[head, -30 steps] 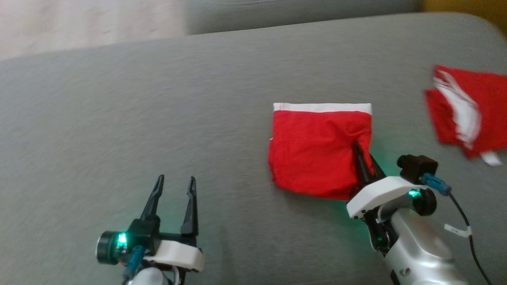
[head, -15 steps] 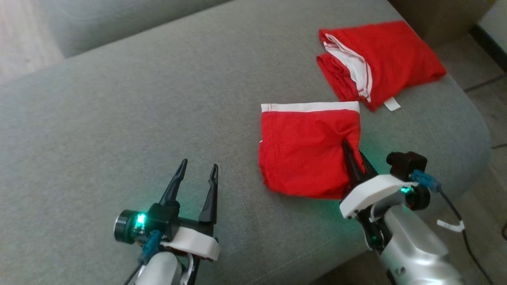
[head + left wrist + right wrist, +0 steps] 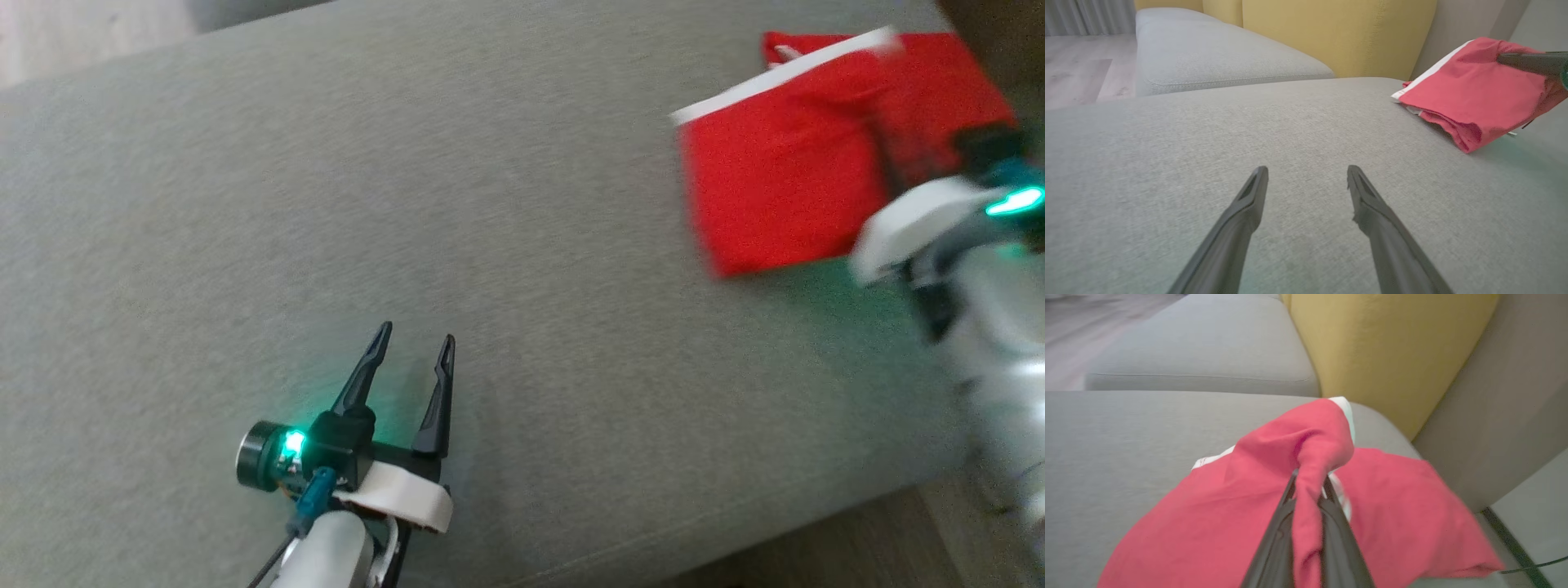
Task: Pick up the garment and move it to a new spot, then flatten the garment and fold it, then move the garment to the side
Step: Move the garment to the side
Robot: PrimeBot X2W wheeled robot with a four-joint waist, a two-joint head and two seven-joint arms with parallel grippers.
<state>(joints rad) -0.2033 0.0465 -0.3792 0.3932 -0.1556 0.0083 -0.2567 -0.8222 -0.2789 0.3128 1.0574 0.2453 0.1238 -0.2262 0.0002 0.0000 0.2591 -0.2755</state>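
Folded red, white-banded cloth garment is being pinched at a bunched edge by the right gripper, likely for dragging aside; left gripper is being held spread, empty.

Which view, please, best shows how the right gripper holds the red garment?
The right wrist view: the right gripper is shut on a bunched fold of the red garment. The head view blurs that grasp at its right edge; the left wrist view catches one finger over the cloth.
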